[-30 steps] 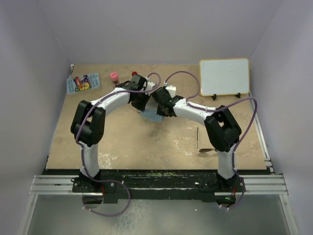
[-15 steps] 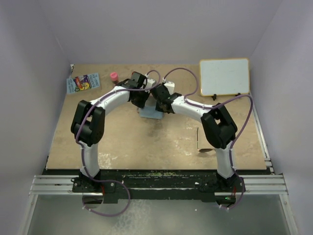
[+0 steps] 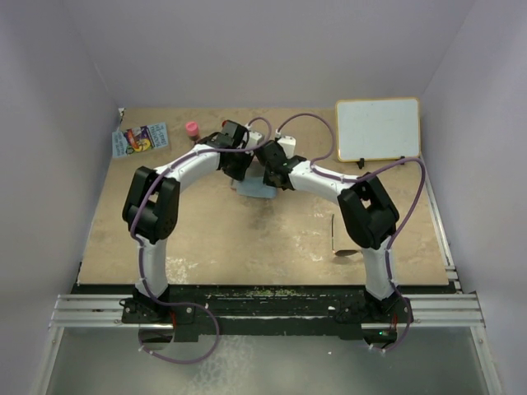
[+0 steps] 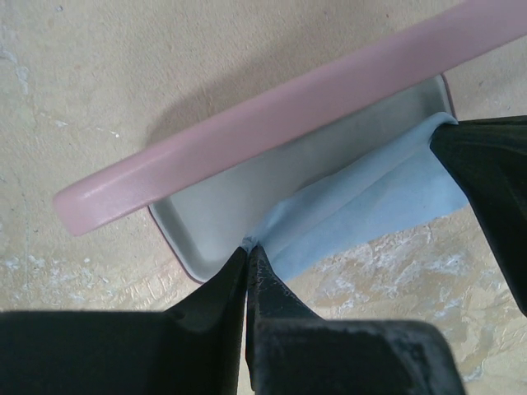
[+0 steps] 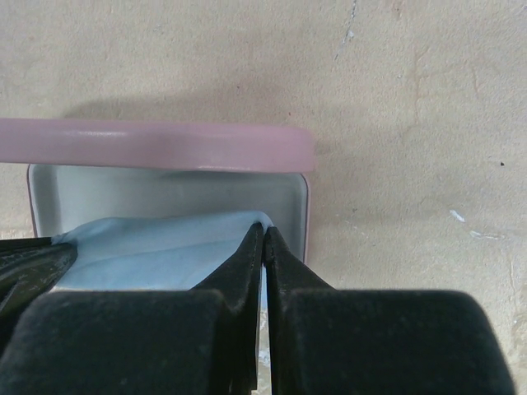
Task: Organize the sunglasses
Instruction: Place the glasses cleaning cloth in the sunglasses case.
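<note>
While the left gripper [image 4: 247, 245] stays pressed tight on one corner of the light-blue square fabric cloth [image 4: 362, 206], the right gripper [image 5: 264, 226] pinches another corner, the sheet stretched between them over the grey tray of the pink oblong hard case [image 4: 272, 115], whose lid stands open. Against a second ago, both wrists sit farther from the bases and nearer each other over the tan table [image 3: 206, 239], and the cloth has gone with them; the sunglasses lie on the table to the right, beside the right arm
</note>
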You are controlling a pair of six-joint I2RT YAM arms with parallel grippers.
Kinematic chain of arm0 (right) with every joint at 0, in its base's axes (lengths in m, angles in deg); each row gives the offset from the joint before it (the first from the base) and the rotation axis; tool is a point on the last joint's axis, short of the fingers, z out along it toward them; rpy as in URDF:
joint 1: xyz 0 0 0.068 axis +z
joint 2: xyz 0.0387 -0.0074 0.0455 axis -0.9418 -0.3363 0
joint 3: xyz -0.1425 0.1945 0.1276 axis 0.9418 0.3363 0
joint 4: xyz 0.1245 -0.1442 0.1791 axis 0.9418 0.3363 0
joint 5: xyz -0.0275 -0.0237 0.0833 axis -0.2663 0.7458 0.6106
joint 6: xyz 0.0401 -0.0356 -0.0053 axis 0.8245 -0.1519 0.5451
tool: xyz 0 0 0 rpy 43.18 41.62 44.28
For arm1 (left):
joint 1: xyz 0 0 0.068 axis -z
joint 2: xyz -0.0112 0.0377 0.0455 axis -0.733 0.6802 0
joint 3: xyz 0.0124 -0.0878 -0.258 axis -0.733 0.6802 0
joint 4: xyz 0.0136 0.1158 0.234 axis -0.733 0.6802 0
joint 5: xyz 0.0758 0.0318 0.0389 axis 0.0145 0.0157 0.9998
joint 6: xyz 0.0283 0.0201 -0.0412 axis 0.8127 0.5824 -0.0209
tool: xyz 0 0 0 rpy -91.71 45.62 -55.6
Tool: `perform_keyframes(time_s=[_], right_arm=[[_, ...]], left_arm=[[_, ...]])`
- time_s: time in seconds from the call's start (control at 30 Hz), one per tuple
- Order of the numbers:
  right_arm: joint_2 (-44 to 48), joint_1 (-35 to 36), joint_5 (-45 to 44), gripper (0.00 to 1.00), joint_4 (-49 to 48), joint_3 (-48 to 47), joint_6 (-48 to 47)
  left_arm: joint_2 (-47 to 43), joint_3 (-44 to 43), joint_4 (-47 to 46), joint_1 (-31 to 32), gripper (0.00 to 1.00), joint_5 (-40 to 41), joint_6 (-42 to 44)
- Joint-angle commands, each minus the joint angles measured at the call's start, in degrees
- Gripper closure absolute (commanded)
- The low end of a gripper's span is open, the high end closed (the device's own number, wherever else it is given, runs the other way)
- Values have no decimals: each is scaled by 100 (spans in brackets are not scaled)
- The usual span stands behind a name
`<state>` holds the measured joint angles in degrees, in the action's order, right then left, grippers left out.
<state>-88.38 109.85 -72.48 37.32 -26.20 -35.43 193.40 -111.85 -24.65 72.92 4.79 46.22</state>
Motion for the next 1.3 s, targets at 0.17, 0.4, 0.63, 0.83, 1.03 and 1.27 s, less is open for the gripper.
perform_keyframes(time_s=[0.17,0.4,0.63,0.83,1.03,1.27], right_arm=[[21,-92,-169,100,-118,-229,-47],[-69,-142,-105,100,-155,-291,-91],[-222,-167,-13,100,-176,-332,-118],[-235,-177,-44,100,-185,-339,-134],[-213,-188,-86,100,-217,-335,-162],[-297,-188,-51,100,-241,-394,-219]], left_arm=[[101,-430,-191,-42,96,203,-86],[184,-595,-200,-47,96,351,-28],[321,-681,-166,-43,96,365,-24],[401,-627,-209,-51,96,351,-29],[326,-511,-313,-55,96,489,-47],[206,-357,-558,-54,96,550,-33]])
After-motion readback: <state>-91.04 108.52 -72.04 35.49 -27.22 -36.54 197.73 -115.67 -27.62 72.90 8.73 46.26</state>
